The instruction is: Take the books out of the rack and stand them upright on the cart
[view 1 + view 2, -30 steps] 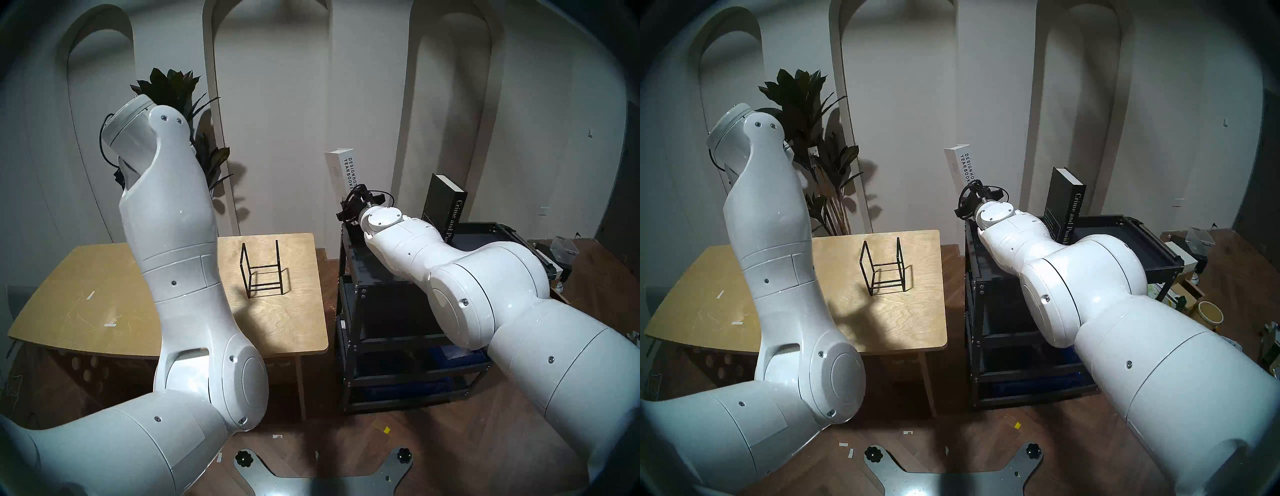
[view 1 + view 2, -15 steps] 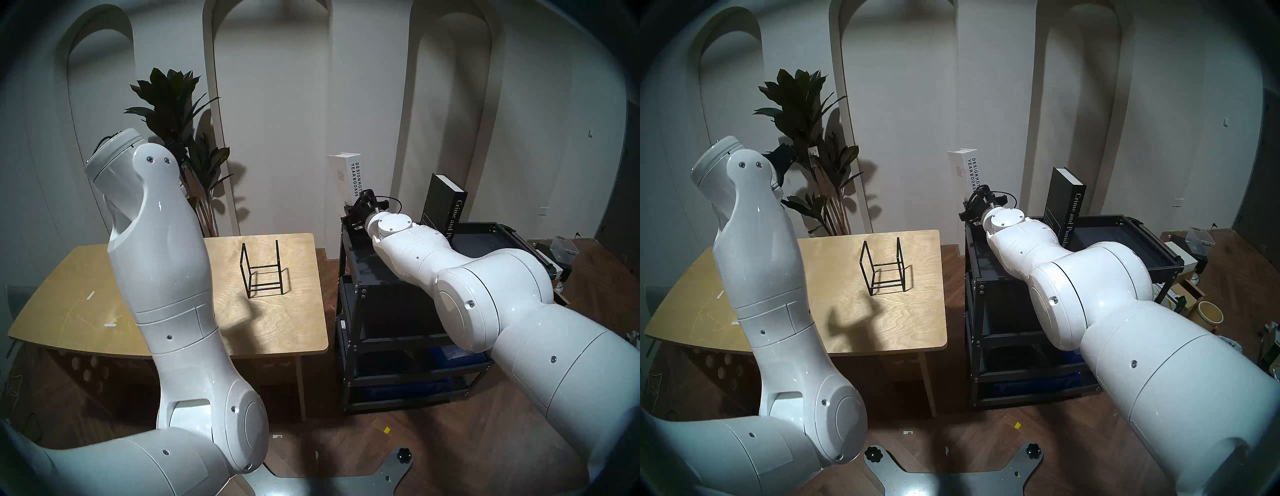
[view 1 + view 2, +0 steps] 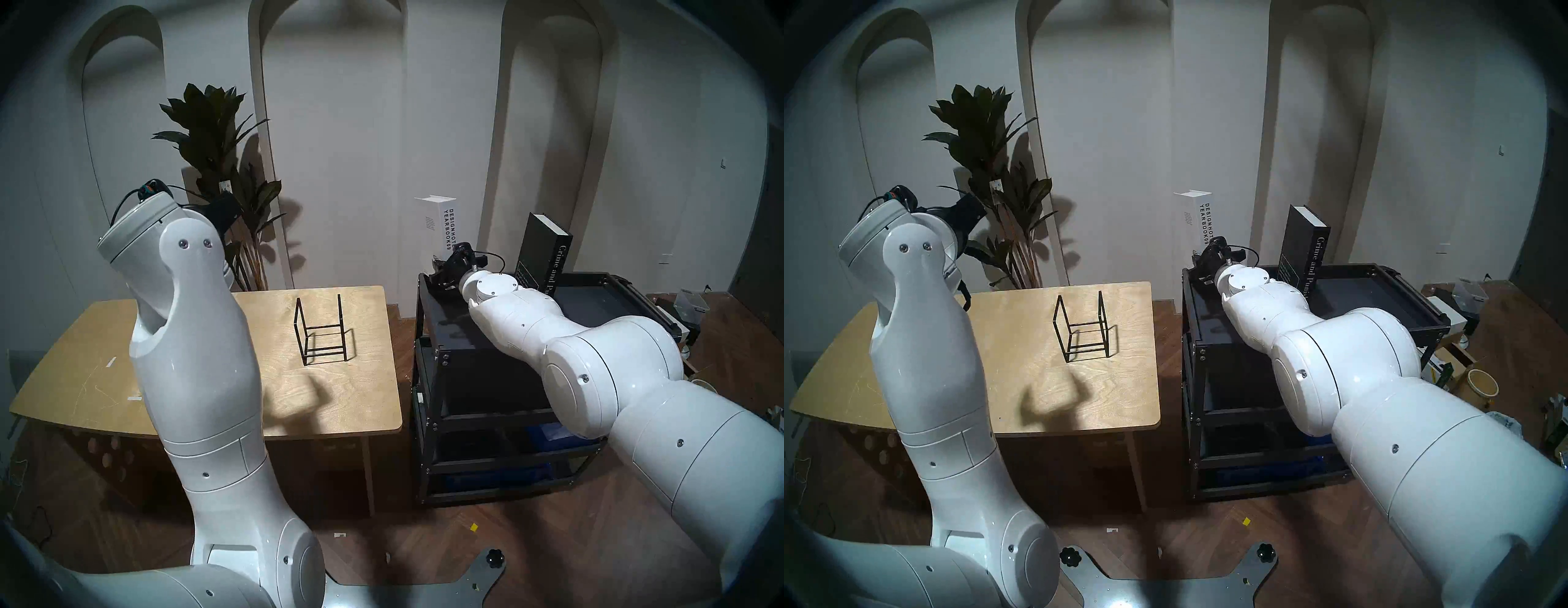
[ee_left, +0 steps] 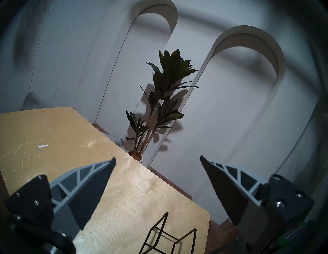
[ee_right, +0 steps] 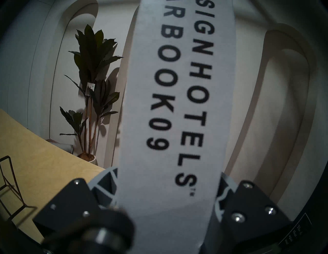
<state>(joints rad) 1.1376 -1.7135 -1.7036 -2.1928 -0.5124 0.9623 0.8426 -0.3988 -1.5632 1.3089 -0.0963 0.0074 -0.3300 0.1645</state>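
Observation:
My right gripper (image 3: 443,271) is shut on the lower part of the white "DESIGNHOTELS YEARBOOK09" book (image 3: 437,229) and holds it upright at the far left corner of the black cart (image 3: 445,314). The book's foot is hidden behind the gripper. The right wrist view shows its spine (image 5: 174,106) between the fingers (image 5: 106,177). The dark "Crime and Punishment" book (image 3: 545,254) stands upright on the cart's top tray, to the right. The black wire rack (image 3: 320,335) stands empty on the wooden table. My left gripper (image 4: 157,158) is open and empty, raised above the table's far left.
The light wooden table (image 3: 106,382) stands left of the cart, with a narrow gap of floor between them. A potted plant (image 3: 212,127) stands behind the table against the wall. Boxes and clutter (image 3: 1471,382) lie on the floor right of the cart.
The white book has swung from leaning left to upright and moved right and down with my right gripper. My left arm has dropped lower and pulled back, its gripper now showing.

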